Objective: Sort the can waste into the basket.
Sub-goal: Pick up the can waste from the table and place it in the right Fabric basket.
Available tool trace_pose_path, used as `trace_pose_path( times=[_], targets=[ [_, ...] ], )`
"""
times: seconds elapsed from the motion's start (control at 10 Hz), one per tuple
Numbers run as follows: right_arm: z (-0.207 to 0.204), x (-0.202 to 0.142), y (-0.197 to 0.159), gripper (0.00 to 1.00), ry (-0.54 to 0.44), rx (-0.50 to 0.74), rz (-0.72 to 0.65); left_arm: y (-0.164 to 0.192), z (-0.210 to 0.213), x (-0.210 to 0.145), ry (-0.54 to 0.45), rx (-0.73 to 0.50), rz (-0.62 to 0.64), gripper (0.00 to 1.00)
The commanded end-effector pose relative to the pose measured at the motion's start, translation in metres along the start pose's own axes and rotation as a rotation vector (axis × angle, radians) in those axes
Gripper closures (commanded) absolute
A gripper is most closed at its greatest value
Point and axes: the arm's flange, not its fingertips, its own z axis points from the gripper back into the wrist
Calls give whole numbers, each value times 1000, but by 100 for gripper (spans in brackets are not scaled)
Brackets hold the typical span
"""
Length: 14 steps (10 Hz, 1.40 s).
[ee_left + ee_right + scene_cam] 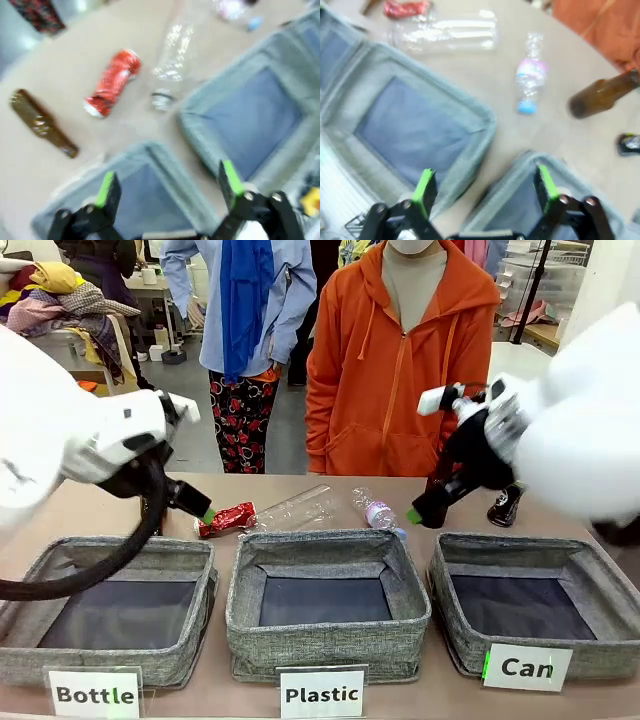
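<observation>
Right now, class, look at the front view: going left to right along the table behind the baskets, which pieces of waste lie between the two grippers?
red can → large clear bottle → small clear bottle

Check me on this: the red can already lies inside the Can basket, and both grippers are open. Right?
Not quite. The red can lies on the table, not inside the Can basket; the front view shows it. The rest holds: the left gripper and right gripper are both open.
</observation>
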Motion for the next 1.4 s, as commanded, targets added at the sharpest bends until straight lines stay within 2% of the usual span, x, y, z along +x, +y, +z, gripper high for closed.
trace_pose_path(
  times=[0.0,0.1,0.2,0.3,0.4,0.7,0.9,1.1,1.2,1.3],
  targets=[
    [58,-1,-6,0,62,252,-53,8,67,-10,31,-185,18,0],
    [83,-15,-15,0,43,339,-63,21,95,-25,38,-312,-60,0],
    [101,-30,-37,0,-1,396,-82,41,115,-43,32,-370,-92,0],
    [112,-45,-71,0,-50,471,-165,75,131,-61,7,-458,-87,0],
    [119,-67,-107,0,-98,543,-242,110,140,-84,-39,-521,-20,0],
    [104,-144,-219,0,-225,681,-573,223,138,-157,-265,-708,367,0],
    [93,-202,-270,0,-370,703,-803,265,114,-191,-342,-759,591,0],
    [87,-247,-295,0,-437,686,-943,288,105,-226,-490,-772,724,0],
    [84,-256,-301,0,-425,633,-993,284,103,-229,-554,-749,726,0],
    [87,-251,-287,0,-382,678,-933,280,109,-228,-406,-747,709,0]
  ],
)
